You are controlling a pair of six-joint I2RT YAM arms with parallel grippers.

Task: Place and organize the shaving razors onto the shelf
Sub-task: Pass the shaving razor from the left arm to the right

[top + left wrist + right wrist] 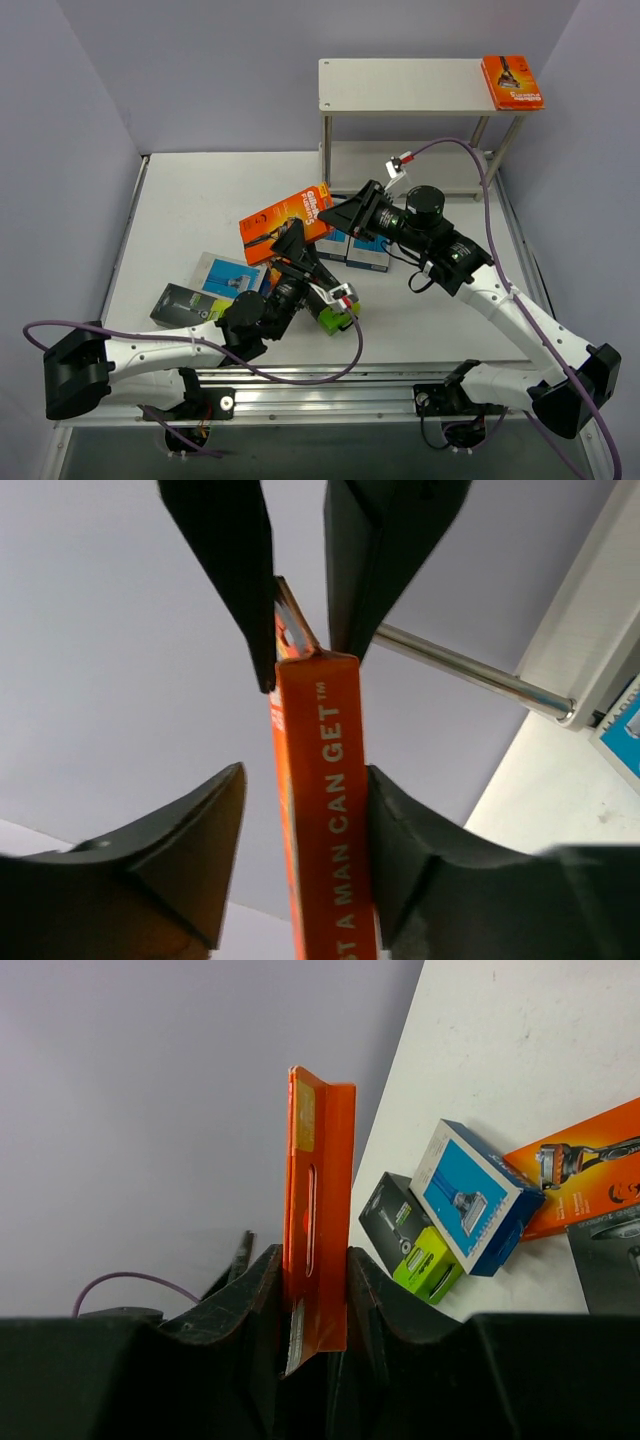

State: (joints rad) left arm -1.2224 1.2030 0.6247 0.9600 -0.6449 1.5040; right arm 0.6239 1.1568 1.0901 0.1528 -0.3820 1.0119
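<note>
Right fingers [385, 1295] clenched on orange razor pack [318, 1190], held edge-up off the surface. Left fingers [410, 860] released, loosely straddling its other end. Second orange pack [512, 82] lies on shelf [400, 85] top.

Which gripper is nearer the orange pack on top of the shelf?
Right. The right gripper, clamping a second orange pack, hangs in front of the shelf, below and left of the shelf-top pack. The left gripper is farther toward the near edge.

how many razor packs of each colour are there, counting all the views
orange packs: 3
light blue packs: 3
black and lime packs: 2
total: 8
</note>
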